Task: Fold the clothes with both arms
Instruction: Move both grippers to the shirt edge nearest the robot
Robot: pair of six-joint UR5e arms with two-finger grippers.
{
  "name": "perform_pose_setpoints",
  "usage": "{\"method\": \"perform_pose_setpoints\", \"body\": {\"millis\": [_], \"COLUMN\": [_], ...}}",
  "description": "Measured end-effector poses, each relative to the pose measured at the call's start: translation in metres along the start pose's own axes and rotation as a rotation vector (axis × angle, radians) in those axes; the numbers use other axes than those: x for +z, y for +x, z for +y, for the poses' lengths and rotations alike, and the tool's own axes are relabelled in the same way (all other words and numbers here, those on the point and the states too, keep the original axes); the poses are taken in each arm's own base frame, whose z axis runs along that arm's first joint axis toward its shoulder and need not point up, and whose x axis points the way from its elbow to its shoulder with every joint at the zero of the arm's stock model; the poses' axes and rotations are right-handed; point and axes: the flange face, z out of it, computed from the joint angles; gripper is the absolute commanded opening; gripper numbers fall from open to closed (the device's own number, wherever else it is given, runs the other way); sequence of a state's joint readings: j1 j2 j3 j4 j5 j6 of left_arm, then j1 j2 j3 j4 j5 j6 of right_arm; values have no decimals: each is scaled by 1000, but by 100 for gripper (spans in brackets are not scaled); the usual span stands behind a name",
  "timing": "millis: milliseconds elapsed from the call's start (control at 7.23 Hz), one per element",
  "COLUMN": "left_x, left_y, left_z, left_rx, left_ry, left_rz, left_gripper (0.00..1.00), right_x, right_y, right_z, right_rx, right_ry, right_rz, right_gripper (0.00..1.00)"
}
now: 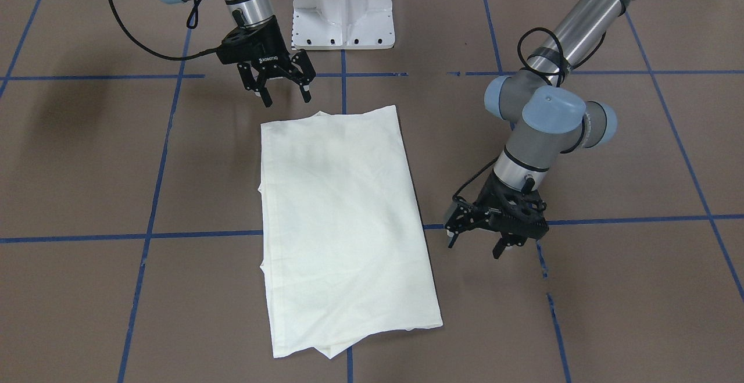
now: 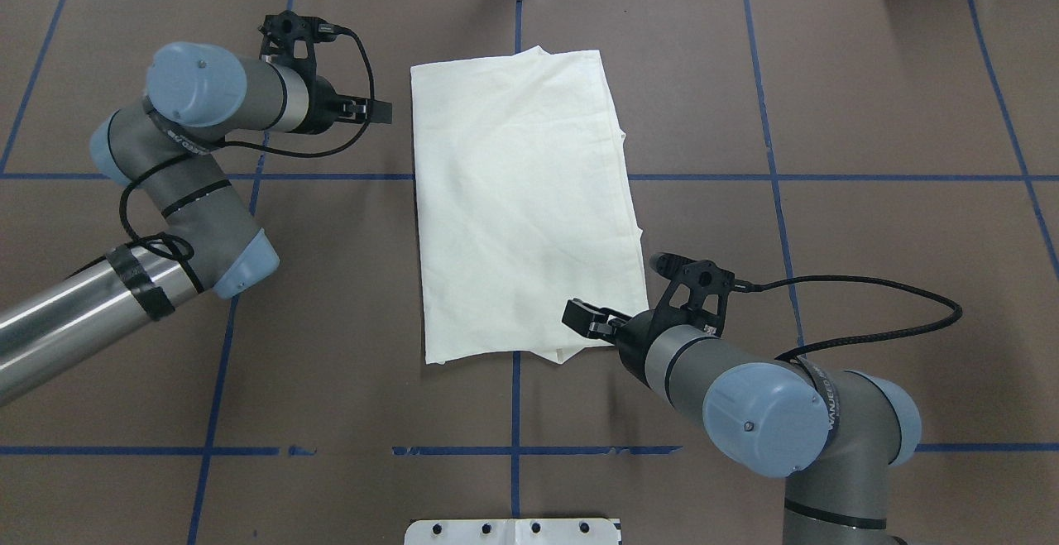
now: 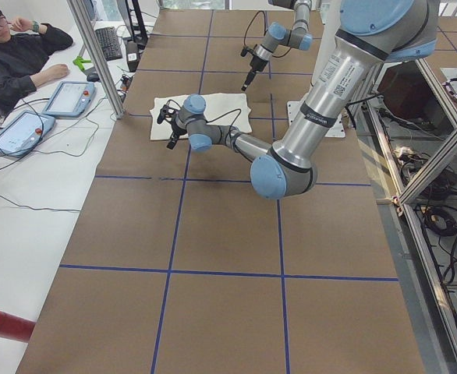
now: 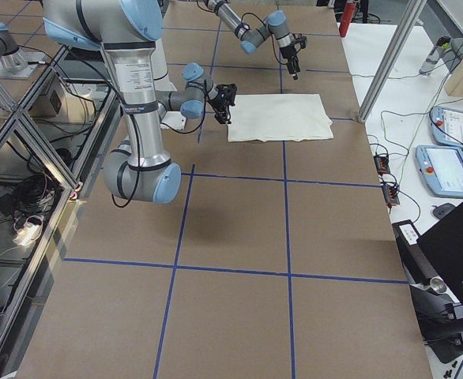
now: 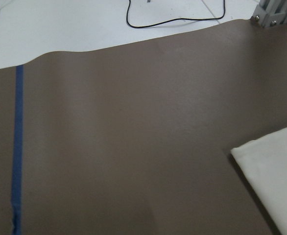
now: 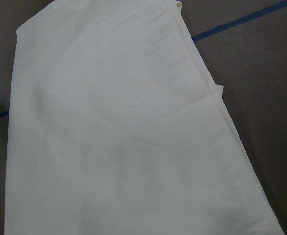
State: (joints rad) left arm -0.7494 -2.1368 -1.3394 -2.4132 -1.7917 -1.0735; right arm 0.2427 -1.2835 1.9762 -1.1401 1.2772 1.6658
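While the shirt (image 1: 343, 220) lies folded, left hand (image 1: 474, 247) near its edge

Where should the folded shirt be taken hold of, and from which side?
The shirt lies flat as a long rectangle, so probably pinch the two corners of its near short end, each from its own long side, where the edge is thin. The right tool hangs open by the near right corner.

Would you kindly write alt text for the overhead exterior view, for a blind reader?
A cream shirt, folded into a long rectangle, lies flat on a brown table gridded with blue tape. The left gripper hovers beside its far-left corner, the right gripper over its near-right corner; neither grips it.
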Motion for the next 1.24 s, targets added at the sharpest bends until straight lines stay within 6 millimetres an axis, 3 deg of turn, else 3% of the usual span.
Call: {"method": "perform_pose_setpoints", "body": {"millis": [277, 415, 553, 830, 968, 1244], "left_x": [-32, -51, -63, -66, -65, -64], "left_y": [55, 71, 81, 96, 102, 104], "left_z": [78, 117, 153, 223, 241, 251], "left_rx": [-206, -290, -361, -512, -567, -608], "left_ry": [-56, -77, -92, -102, -101, -99], "left_rz": [115, 150, 164, 149, 143, 136], "left_gripper": [100, 91, 75, 62, 61, 62], "right_x": [0, 0, 1, 3, 4, 5], "right_y": [4, 5, 7, 9, 9, 10], "right_z": [-27, -38, -45, -53, -55, -56], "right_rx": [112, 148, 174, 193, 196, 198], "right_ry": [33, 46, 57, 69, 71, 74], "right_rz": [-13, -11, -6, 1, 3, 5], "right_gripper": [100, 100, 100, 100, 100, 100]}}
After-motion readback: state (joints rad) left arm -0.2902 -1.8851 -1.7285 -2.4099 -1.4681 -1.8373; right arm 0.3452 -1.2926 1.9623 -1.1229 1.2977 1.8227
